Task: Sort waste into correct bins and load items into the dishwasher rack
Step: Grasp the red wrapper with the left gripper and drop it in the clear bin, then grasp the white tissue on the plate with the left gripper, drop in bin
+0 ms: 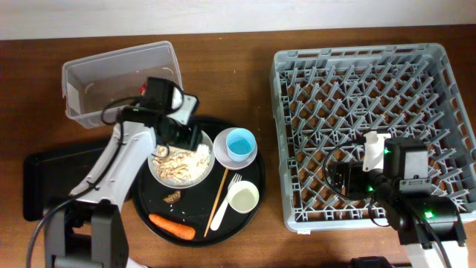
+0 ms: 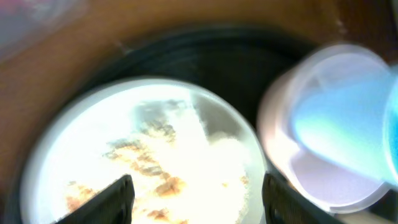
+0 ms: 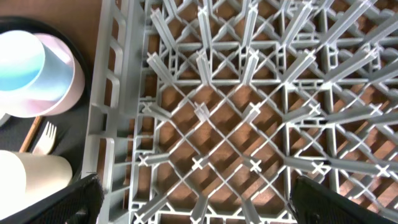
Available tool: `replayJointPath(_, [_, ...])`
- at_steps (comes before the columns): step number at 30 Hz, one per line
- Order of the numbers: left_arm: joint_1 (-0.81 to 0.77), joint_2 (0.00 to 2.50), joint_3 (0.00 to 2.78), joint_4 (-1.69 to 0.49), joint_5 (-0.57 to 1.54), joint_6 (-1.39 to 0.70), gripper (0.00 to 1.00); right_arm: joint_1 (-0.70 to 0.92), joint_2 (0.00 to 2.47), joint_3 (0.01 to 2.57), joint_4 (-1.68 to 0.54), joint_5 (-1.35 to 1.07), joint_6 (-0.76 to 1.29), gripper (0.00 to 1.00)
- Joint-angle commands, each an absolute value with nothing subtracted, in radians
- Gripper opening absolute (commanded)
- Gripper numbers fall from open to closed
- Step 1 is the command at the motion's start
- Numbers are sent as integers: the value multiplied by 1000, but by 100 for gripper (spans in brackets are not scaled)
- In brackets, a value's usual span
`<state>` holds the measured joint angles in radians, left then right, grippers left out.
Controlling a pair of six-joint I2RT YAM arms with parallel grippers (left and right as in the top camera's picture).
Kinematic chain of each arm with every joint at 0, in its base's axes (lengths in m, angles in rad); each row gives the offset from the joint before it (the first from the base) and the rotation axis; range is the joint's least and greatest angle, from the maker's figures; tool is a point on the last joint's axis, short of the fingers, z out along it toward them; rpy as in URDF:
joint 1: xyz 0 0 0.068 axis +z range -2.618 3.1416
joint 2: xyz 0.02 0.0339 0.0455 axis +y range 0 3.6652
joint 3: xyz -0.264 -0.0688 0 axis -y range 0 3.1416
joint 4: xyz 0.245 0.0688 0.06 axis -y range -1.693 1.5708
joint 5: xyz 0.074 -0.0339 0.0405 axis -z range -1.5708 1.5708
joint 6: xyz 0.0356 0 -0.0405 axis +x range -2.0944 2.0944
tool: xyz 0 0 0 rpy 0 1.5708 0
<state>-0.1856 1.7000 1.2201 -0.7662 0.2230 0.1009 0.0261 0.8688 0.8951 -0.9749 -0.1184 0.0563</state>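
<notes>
The white plate [image 1: 181, 165] with beige food scraps [image 2: 149, 180] sits on the round black tray. My left gripper [image 1: 182, 141] is open and empty, low over the plate's far edge; in the left wrist view [image 2: 199, 202] its fingers straddle the scraps. The pale blue cup [image 1: 239, 144] stands in the pink-white bowl [image 1: 225, 155]. The white cup [image 1: 243, 197], white fork [image 1: 222, 208], brown bit [image 1: 172, 196] and orange carrot [image 1: 172, 225] lie on the same tray. My right gripper [image 1: 342, 179] is open and empty over the near left part of the grey dishwasher rack [image 1: 372, 74].
The clear tub [image 1: 119, 67] stands at the back left, with a bit of red showing beside my left arm. The flat black tray [image 1: 48, 179] lies at the left. A wooden chopstick [image 1: 218, 195] lies on the round black tray [image 1: 253, 175].
</notes>
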Motion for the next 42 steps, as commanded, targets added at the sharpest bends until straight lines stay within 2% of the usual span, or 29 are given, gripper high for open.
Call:
replayJointPath(1, [-226, 1683, 1211, -809, 288, 89, 62, 33, 880, 911, -976, -120, 68, 99])
replayJointPath(3, [-226, 1685, 1191, -802, 200, -12, 55, 33, 883, 911, -978, -120, 68, 99])
replayJointPath(11, [-226, 1700, 1087, -641, 194, -57, 56, 33, 883, 911, -981, -120, 68, 99])
replayJointPath(13, [-226, 1737, 1081, -615, 186, -57, 53, 33, 883, 911, -981, -120, 68, 99])
replayJointPath(15, [-226, 1767, 1081, -589, 187, -57, 41, 33, 883, 911, -981, -120, 68, 99])
replayJointPath(18, [-226, 1767, 1090, -575, 186, -56, 9, 33, 883, 911, -981, -120, 68, 99])
replayJointPath(20, [-226, 1765, 1107, -584, 186, -56, 0, 33, 883, 911, -981, -120, 68, 99])
replayJointPath(26, [-168, 1650, 1281, -767, 186, -56, 0, 33, 883, 911, -981, -120, 68, 99])
replayJointPath(30, [-56, 1561, 1355, -670, 135, -56, 1, 33, 883, 911, -980, -120, 68, 99])
replayJointPath(36, [46, 1681, 1355, -390, 55, -56, 6, 33, 884, 911, -981, -120, 68, 99])
replayJointPath(37, [52, 1712, 1355, -371, 55, -56, 20, 33, 884, 911, -981, -120, 68, 99])
replayJointPath(38, [61, 1743, 1355, -346, 56, -56, 62, 33, 884, 911, -981, -120, 68, 99])
replayJointPath(39, [65, 1750, 1355, -336, 56, -56, 70, 33, 884, 911, -981, -120, 68, 99])
replayJointPath(42, [67, 1732, 1366, -332, 65, -56, 72, 33, 884, 911, -980, -120, 68, 99])
